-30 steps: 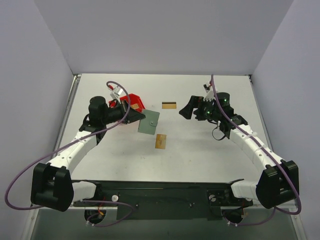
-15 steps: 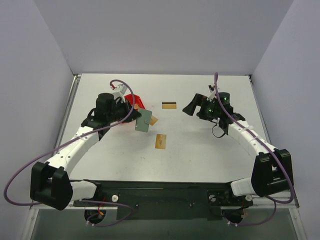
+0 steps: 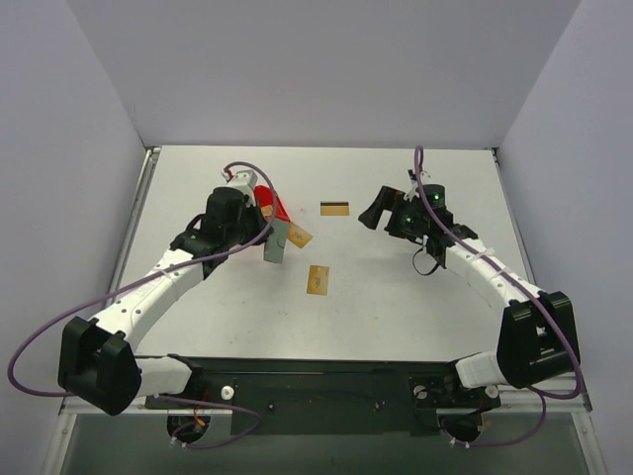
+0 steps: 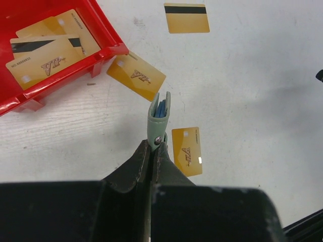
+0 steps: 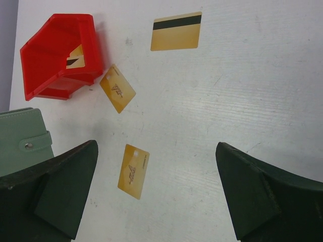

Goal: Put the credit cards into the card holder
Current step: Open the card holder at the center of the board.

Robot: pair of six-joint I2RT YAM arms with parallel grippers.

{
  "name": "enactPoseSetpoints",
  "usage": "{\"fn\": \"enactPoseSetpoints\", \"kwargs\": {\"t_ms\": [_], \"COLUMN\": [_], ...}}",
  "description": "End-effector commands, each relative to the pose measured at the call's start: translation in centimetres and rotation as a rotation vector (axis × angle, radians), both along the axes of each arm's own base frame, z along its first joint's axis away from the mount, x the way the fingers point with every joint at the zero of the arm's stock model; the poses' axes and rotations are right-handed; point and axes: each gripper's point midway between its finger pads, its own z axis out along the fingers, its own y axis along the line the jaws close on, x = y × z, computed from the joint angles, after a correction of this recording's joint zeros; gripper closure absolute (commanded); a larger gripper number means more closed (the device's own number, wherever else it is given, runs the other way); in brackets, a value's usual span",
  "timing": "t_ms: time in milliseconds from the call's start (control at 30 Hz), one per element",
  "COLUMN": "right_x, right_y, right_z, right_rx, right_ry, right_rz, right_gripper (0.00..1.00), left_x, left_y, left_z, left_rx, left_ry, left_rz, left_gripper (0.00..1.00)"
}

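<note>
Barely begun: the left fingers [image 4: 132,171] pinch the card holder [image 4: 160,117], folded and held edge-up just beside the red bin [image 4: 107,36], with no card visible inside it. 3 credit cards [image 4: 136,75] lie on the table [image 4: 252,101] near the bin, and more sit inside it. The right fingers [image 5: 60,191] are spread and empty.

Grey-green card holder [image 4: 160,108] edge-on, blue lining showing, three gold credit cards [image 4: 186,18] flat on table [image 4: 252,101], more in red bin [image 4: 108,38]

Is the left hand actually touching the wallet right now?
Touching. The left wrist view shows the left hand shut on the wallet, pinching its near edge.
</note>
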Motion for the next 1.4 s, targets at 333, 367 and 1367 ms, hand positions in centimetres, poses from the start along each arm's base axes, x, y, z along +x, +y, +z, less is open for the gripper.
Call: {"fn": "enactPoseSetpoints", "kwargs": {"t_ms": [333, 367, 1367], "right_x": [0.2, 0.1, -2.4], "right_y": [1.2, 1.4, 3.0], "right_z": [1.4, 1.4, -0.7], "right_rx": [-0.018, -0.016, -0.030], "right_ry": [-0.079, -0.082, -0.003], "right_rz": [-0.018, -0.016, -0.078], "right_gripper": [0.05, 0.05, 0.08], "left_x": [1.7, 1.6, 0.6], "left_y": [-0.4, -0.5, -1.6], "left_z": [1.8, 1.7, 1.4], "left_rx": [0.076, 0.081, 0.129], "left_ry": [-0.067, -0.065, -0.094], "left_rz": [0.087, 0.086, 0.129], "left_gripper": [1.00, 1.00, 1.00]}}
